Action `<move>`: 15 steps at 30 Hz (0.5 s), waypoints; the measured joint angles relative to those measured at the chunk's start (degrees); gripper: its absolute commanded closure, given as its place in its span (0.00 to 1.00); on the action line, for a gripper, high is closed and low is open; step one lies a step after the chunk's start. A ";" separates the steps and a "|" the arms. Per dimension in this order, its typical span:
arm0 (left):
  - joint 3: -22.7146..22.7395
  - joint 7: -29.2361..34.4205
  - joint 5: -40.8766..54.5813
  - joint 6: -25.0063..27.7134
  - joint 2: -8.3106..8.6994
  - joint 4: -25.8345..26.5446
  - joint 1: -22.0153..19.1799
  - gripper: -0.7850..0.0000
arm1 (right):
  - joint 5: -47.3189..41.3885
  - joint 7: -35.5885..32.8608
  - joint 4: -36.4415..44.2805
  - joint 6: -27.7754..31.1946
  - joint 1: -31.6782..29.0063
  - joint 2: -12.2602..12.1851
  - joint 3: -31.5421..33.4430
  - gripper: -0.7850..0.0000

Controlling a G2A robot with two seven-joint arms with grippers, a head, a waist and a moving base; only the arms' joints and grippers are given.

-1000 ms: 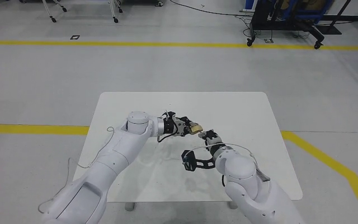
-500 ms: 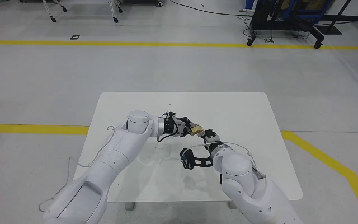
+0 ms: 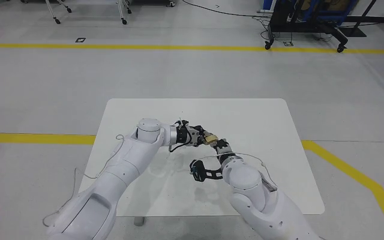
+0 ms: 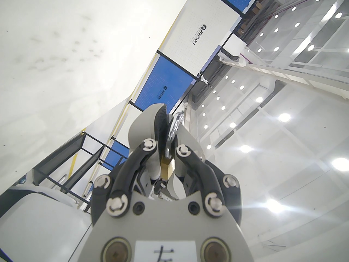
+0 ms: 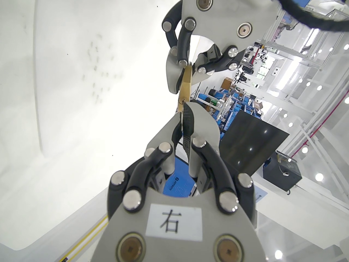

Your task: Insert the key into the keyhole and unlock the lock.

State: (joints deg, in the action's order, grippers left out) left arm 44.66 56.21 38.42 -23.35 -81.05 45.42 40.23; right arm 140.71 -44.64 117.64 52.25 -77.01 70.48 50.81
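top view: lock in left claw

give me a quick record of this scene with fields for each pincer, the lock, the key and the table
left pincer: shut on the lock, held off the table
right pincer: shut on the key
lock: brass body, one end facing the right pincer
key: tip at that end of the lock; how far in cannot be told
table: white; the two pincers meet over its middle
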 measured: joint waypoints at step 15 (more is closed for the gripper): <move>0.74 0.60 -0.48 0.38 -0.15 -0.22 0.16 1.00 | -2.47 -0.41 -0.52 0.34 0.42 1.45 0.66 0.13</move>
State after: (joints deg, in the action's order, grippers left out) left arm 45.40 56.81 37.93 -22.97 -81.21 45.20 40.40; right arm 138.24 -45.05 117.12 52.58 -76.58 71.93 51.47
